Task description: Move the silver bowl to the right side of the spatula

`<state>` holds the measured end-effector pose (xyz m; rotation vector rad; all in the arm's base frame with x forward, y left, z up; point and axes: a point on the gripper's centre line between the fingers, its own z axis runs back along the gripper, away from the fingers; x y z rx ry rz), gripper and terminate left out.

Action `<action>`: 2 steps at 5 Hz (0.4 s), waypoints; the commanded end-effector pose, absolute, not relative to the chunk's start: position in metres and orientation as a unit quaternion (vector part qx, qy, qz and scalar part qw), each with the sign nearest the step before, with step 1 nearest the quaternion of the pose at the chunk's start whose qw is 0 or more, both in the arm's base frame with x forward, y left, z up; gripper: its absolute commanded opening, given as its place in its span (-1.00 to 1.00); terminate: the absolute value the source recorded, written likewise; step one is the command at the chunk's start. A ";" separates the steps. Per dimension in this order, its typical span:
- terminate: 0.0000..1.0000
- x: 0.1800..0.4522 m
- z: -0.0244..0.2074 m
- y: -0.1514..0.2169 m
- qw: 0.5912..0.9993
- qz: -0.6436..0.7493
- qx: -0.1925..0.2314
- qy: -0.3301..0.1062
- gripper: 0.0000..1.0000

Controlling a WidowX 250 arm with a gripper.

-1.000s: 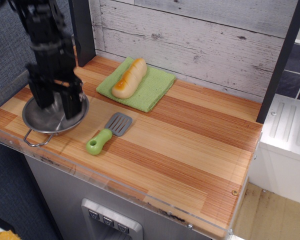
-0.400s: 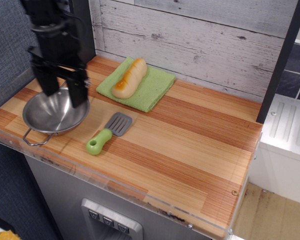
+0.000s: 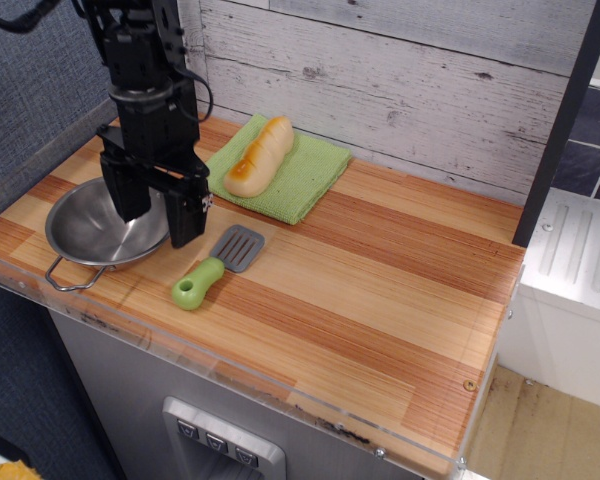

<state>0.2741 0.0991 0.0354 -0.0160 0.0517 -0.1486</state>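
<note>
The silver bowl (image 3: 92, 231) sits upright at the front left of the wooden counter, one wire loop handle pointing to the front edge. The spatula (image 3: 218, 265) lies just right of it, grey blade to the back, lime-green handle to the front. My black gripper (image 3: 158, 208) is open and points down over the bowl's right rim. One finger (image 3: 129, 195) is over the bowl's inside and the other finger (image 3: 187, 215) is outside the rim, between bowl and spatula. I cannot tell whether either finger touches the rim.
A green cloth (image 3: 300, 178) with a bread roll (image 3: 259, 155) lies at the back behind the spatula. A white plank wall (image 3: 380, 70) backs the counter. A dark post (image 3: 560, 130) stands at the right end. Bare wood (image 3: 380, 290) stretches right of the spatula.
The gripper rose out of the bowl, moved right and came down astride the bowl's right rim. The bowl and spatula have not moved.
</note>
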 end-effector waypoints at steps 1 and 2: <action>-1.00 0.277 0.025 0.116 0.998 -0.058 0.002 0.040 1.00; -1.00 0.277 0.019 0.118 0.998 -0.051 0.000 0.047 -1.00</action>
